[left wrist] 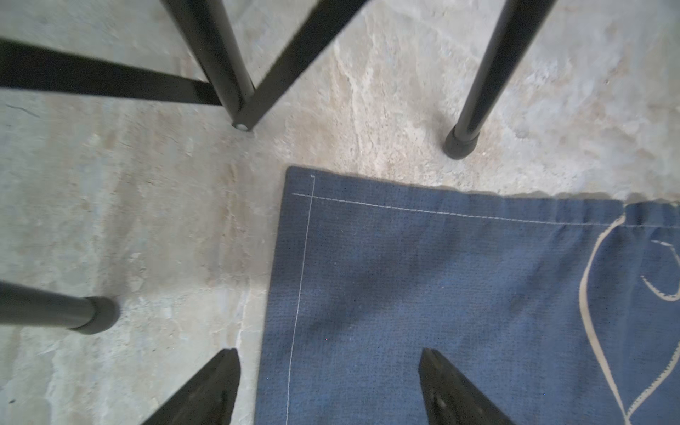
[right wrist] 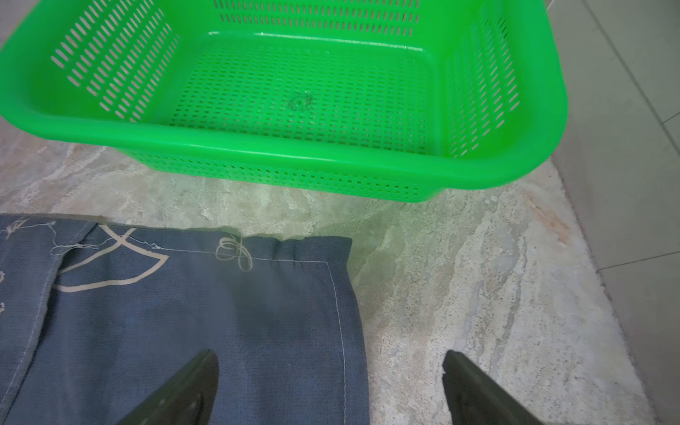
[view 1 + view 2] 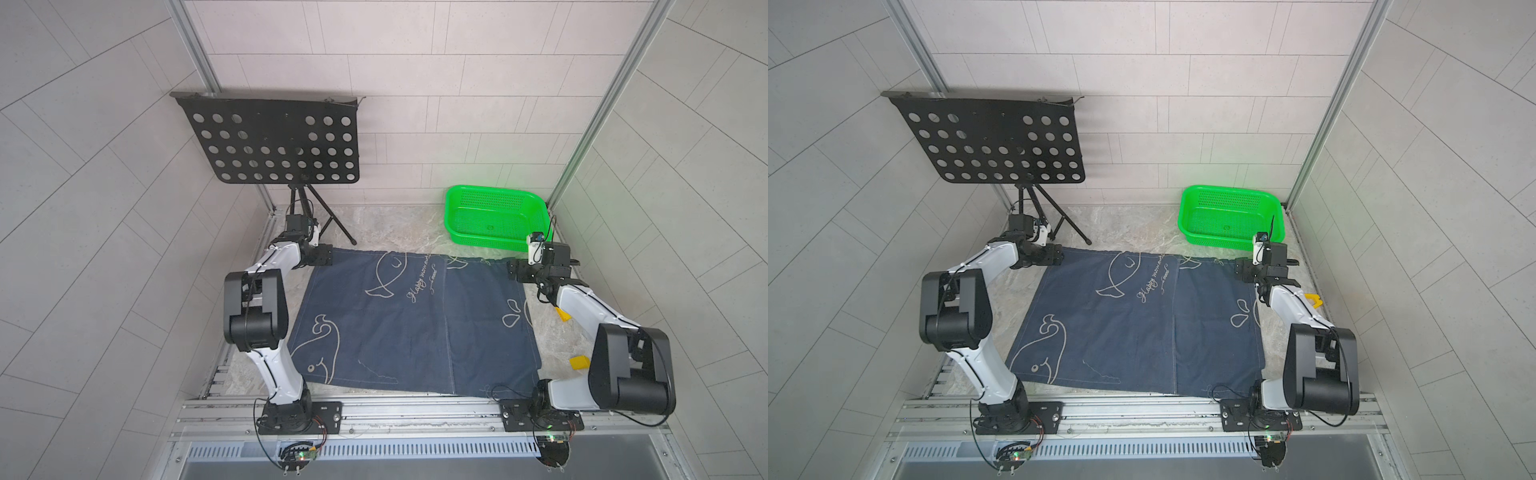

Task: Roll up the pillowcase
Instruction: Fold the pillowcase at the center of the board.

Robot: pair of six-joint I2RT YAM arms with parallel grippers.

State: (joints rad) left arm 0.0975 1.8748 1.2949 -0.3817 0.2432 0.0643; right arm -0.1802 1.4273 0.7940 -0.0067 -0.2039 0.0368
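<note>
The navy pillowcase point(image 3: 415, 324) point(image 3: 1133, 324) lies spread flat on the marble-look table, with pale whale outlines and cursive script facing up. My left gripper point(image 3: 322, 259) point(image 3: 1054, 257) hangs over its far left corner. In the left wrist view the left gripper point(image 1: 328, 353) is open, one finger over bare table and one over the cloth point(image 1: 460, 294), astride the stitched side edge. My right gripper point(image 3: 517, 272) point(image 3: 1244, 270) is at the far right corner. In the right wrist view it point(image 2: 330, 353) is open the same way across the cloth's point(image 2: 184, 312) side edge. Neither holds anything.
An empty green basket point(image 3: 492, 200) point(image 3: 1225, 199) point(image 2: 294, 151) stands just beyond the right gripper. A black perforated music stand point(image 3: 270, 141) point(image 3: 992, 141) rises behind the left gripper, its tripod legs point(image 1: 474, 92) close to the cloth's corner. Yellow pieces point(image 3: 579, 362) lie by the right arm.
</note>
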